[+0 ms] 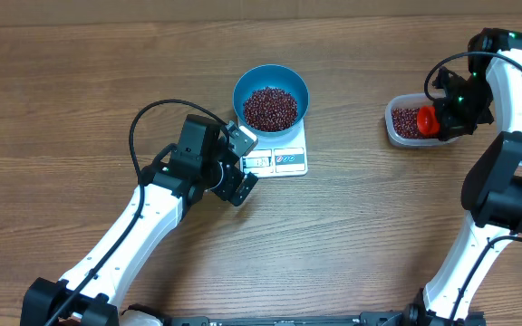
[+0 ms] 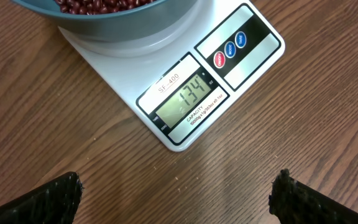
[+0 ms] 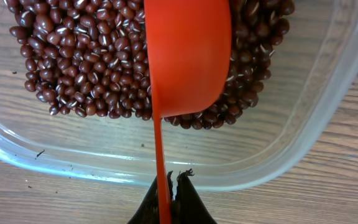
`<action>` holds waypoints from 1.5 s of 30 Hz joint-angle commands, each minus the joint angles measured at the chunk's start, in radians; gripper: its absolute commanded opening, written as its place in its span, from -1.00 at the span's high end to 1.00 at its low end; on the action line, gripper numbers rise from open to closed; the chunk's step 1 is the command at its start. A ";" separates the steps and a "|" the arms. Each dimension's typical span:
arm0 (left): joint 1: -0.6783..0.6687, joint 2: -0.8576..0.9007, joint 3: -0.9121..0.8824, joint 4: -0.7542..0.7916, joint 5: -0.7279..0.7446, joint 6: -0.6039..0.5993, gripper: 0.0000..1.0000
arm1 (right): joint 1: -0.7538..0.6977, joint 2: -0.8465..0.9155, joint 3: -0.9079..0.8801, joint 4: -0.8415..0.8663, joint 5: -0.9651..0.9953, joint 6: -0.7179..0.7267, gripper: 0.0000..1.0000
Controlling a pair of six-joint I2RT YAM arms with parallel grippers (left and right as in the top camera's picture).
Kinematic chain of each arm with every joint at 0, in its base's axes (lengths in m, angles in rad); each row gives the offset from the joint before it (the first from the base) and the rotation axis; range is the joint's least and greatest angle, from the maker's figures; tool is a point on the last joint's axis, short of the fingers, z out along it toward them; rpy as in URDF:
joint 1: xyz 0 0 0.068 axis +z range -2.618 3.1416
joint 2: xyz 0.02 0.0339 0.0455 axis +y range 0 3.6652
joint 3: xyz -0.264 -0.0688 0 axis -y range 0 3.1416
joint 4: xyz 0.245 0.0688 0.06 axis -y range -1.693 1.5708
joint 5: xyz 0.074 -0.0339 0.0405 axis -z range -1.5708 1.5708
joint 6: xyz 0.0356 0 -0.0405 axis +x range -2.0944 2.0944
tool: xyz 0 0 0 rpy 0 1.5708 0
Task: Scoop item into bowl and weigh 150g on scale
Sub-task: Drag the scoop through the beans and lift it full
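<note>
We judged a small top-up was due: scale (image 2: 179,81) short of target, right end effector (image 3: 174,183) gripping the red scoop (image 3: 188,56) among the beans (image 3: 73,56) in the tub (image 3: 73,146), left end effector (image 2: 176,196) open.

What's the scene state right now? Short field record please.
bowl: blue, on scale, holds beans
display: reads 134
tub: clear, right of scale, more beans inside
scoop: red, in tub, over the beans
left claw: open, empty, near scale's display edge
right claw: shut on scoop handle
</note>
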 commanded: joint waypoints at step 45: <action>0.000 0.008 -0.005 0.003 0.011 -0.006 -0.99 | 0.148 0.067 0.142 -0.144 0.296 0.402 0.93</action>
